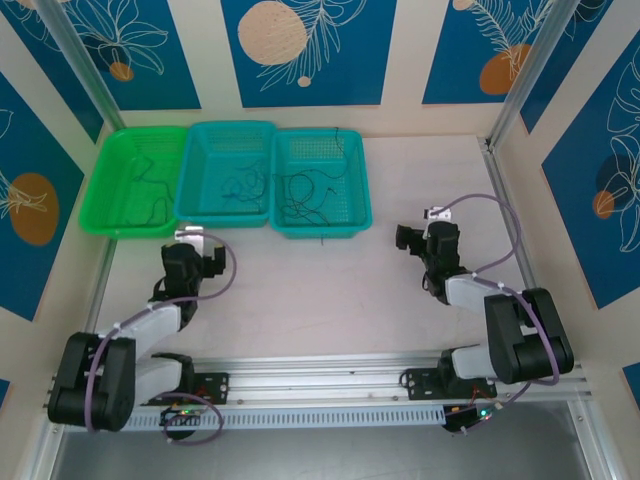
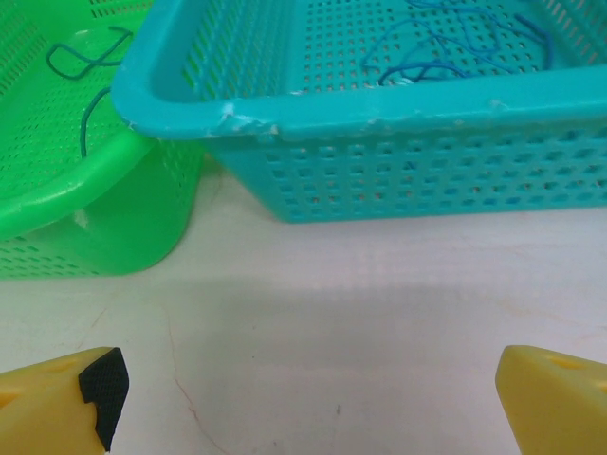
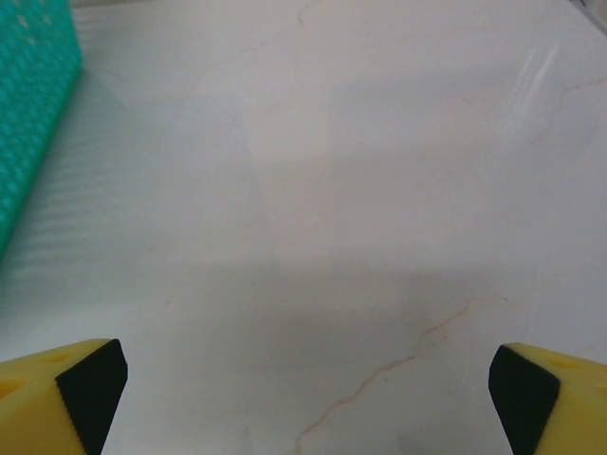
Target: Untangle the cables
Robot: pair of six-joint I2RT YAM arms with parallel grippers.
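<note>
1. Green basket (image 1: 100, 205), middle teal basket (image 1: 226, 218) and right teal basket (image 1: 322, 232) sit side by side at the far end of the table (image 1: 330, 290).
2. Thin dark cables (image 1: 300, 193) squiggle inside all three.
3. Left gripper (image 1: 193, 240) is just short of them, right gripper (image 1: 406, 238) off to their right.

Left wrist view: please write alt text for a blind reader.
A teal basket holding a thin blue cable stands beside a green basket with a dark cable on a white table. Below, the left gripper has its yellow jaws wide open.
</note>
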